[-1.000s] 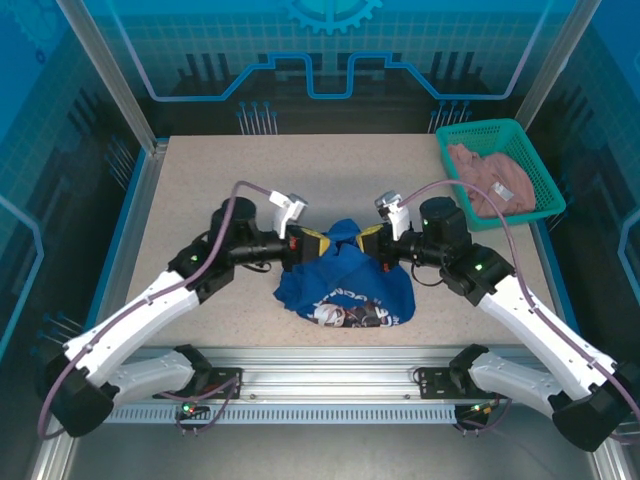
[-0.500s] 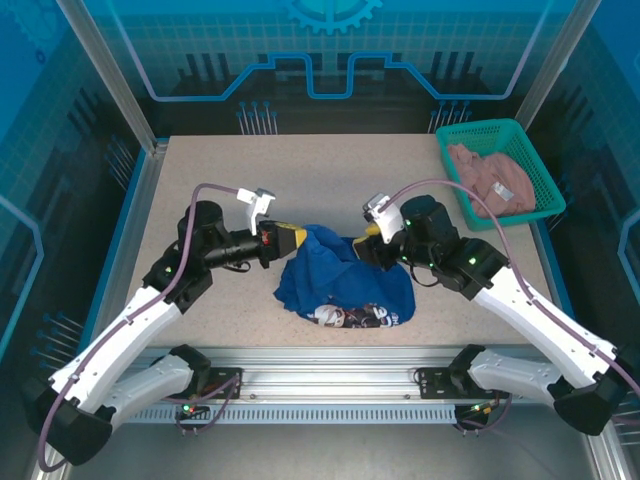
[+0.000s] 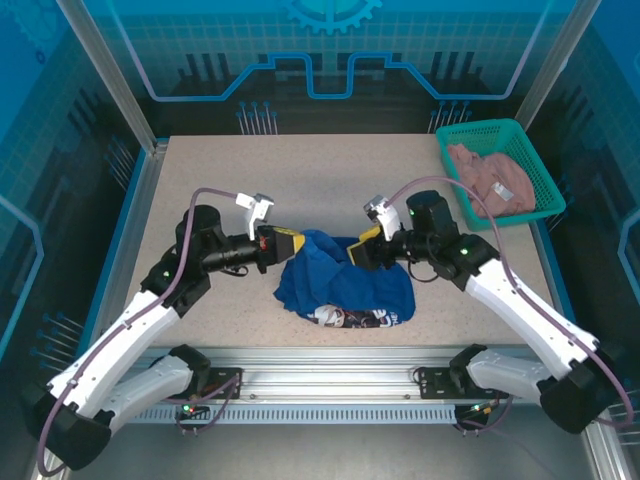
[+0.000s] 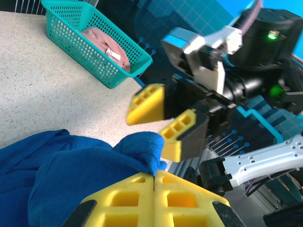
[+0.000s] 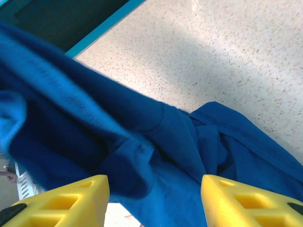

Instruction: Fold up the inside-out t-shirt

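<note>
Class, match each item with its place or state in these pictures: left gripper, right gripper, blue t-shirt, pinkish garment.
Column one:
1. left gripper
2. right gripper
3. blue t-shirt
4. pinkish garment

Column two:
A. lying in the teal basket
B. bunched on the table between the arms
C. open
D. shut on the blue t-shirt

Pairs: 1-D, 2-C, 3-B, 4-A.

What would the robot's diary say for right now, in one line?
left fingers: shut on t-shirt edge | right fingers: open beside t-shirt | t-shirt: bunched up, not yet folded
</note>
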### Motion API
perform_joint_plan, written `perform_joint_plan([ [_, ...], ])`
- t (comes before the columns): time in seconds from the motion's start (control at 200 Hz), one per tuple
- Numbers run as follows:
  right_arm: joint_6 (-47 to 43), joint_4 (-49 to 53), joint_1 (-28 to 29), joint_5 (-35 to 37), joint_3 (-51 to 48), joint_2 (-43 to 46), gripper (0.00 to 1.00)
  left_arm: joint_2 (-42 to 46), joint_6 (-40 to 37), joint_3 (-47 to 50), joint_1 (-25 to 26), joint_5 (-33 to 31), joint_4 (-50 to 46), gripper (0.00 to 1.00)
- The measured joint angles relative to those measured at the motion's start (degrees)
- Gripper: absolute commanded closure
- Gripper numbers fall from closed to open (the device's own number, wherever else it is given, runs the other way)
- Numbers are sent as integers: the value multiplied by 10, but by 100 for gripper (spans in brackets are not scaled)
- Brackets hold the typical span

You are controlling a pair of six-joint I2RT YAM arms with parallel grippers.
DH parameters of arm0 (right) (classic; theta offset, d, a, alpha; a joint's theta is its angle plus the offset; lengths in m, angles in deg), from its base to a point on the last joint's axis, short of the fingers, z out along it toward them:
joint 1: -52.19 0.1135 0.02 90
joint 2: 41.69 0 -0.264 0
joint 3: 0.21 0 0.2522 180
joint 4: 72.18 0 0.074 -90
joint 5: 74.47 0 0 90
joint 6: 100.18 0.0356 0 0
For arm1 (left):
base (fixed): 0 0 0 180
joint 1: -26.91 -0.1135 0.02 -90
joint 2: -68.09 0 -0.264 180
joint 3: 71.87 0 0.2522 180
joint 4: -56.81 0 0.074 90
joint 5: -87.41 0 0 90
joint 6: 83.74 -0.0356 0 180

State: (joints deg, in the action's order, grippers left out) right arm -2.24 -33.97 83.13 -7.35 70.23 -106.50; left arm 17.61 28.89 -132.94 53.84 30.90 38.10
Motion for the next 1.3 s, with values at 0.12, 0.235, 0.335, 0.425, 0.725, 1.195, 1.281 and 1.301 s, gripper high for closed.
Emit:
perform_joint_plan([
  [0.12,2,-19,-11,-42,5,-55,33,23,-9,12,-1,0,-13,100],
  [0.235,4,-41,-11,-91,5,-95,37,34,-18,18,-2,-1,-21,100],
  [0.335,12,-60,-10,-118,5,-113,56,34,-20,18,-2,-2,-25,100],
  [0.425,10,-70,-10,-130,6,-115,75,34,-21,18,-2,-2,-26,100],
  [0.725,8,-61,-19,-124,8,-83,100,36,-23,18,-2,-33,-43,100],
  [1.195,-7,-53,-7,-68,8,-53,36,38,-31,25,-3,-51,-50,100],
  [1.281,-16,-62,0,-87,11,-101,34,39,-31,25,-3,-51,-50,100],
  [1.301,-17,-63,3,-91,12,-113,35,40,-31,25,-3,-51,-50,100],
])
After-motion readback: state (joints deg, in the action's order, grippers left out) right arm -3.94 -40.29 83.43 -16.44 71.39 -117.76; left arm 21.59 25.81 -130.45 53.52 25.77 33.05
